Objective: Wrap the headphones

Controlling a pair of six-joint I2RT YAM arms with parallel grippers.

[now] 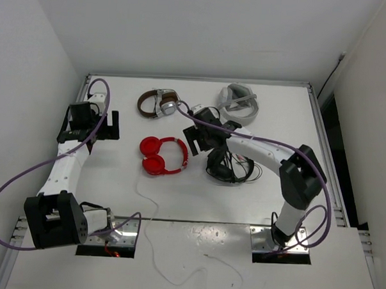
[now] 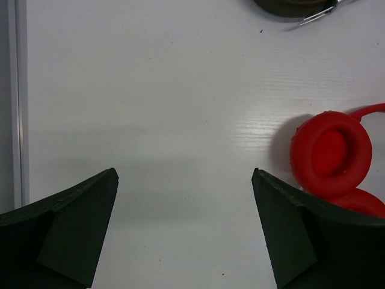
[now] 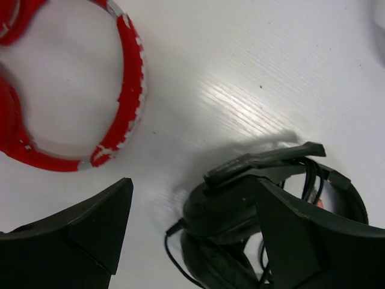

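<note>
The red headphones lie flat on the white table, ear cups to the left. Their thin white cable trails toward the near edge. My left gripper is open and empty, left of them; its wrist view shows a red ear cup beside the right fingertip, with the open left gripper over bare table. My right gripper is open and empty, hovering just right of the red headband. The open right gripper stands above the edge of the black headphones.
The black headphones with a black cable lie right of the red ones. Brown-and-silver headphones and a white-grey headset lie at the back. White walls enclose the table on the left, back and right.
</note>
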